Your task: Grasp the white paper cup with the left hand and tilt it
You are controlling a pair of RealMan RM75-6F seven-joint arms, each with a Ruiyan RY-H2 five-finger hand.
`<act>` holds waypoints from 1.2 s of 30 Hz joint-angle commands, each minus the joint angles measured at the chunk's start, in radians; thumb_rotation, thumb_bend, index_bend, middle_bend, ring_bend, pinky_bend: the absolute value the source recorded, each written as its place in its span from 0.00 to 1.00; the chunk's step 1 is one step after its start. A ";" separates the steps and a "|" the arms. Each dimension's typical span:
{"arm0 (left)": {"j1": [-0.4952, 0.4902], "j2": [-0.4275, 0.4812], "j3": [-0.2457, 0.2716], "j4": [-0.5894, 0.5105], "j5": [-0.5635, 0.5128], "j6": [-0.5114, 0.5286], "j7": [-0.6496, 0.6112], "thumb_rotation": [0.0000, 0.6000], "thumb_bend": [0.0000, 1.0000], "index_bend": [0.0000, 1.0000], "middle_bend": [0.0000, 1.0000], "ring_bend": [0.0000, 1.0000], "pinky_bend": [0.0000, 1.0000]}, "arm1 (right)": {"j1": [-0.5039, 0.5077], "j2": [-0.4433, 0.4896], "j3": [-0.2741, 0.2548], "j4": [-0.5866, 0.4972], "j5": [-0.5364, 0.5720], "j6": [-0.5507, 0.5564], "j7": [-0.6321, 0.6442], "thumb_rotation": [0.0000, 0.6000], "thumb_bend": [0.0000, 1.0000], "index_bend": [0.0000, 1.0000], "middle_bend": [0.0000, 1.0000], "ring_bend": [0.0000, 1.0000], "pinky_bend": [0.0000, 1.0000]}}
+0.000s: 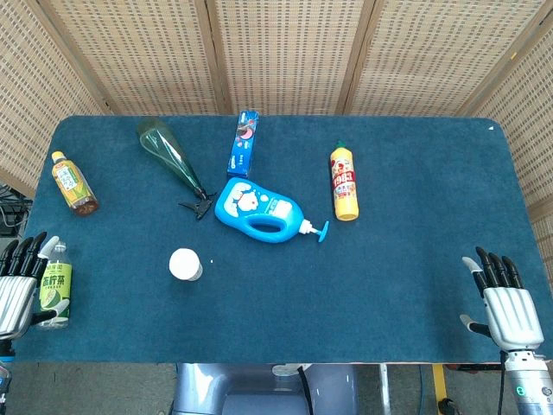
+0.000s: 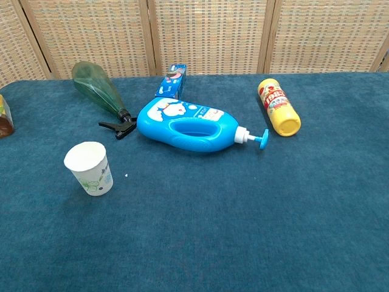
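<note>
The white paper cup (image 1: 185, 264) (image 2: 89, 168) stands upright on the blue cloth, left of the table's middle and nearer the front. It carries a faint green print. My left hand (image 1: 19, 281) hovers at the table's front left corner, well to the left of the cup, fingers spread and holding nothing. A small green-labelled bottle (image 1: 54, 286) lies right beside it. My right hand (image 1: 505, 298) sits at the front right corner, fingers straight and apart, empty. Neither hand shows in the chest view.
A blue detergent jug (image 1: 258, 212) (image 2: 187, 125) lies behind the cup, with a green spray bottle (image 1: 173, 157) (image 2: 100, 91) and a blue toothpaste box (image 1: 244, 143) further back. A yellow bottle (image 1: 344, 181) (image 2: 279, 107) lies right of centre, a tea bottle (image 1: 74, 183) at far left.
</note>
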 commanded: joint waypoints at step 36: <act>-0.152 0.060 -0.042 -0.180 -0.062 -0.232 0.168 0.95 0.00 0.00 0.00 0.00 0.00 | 0.002 -0.014 -0.013 0.001 -0.014 -0.007 -0.006 1.00 0.00 0.00 0.00 0.00 0.00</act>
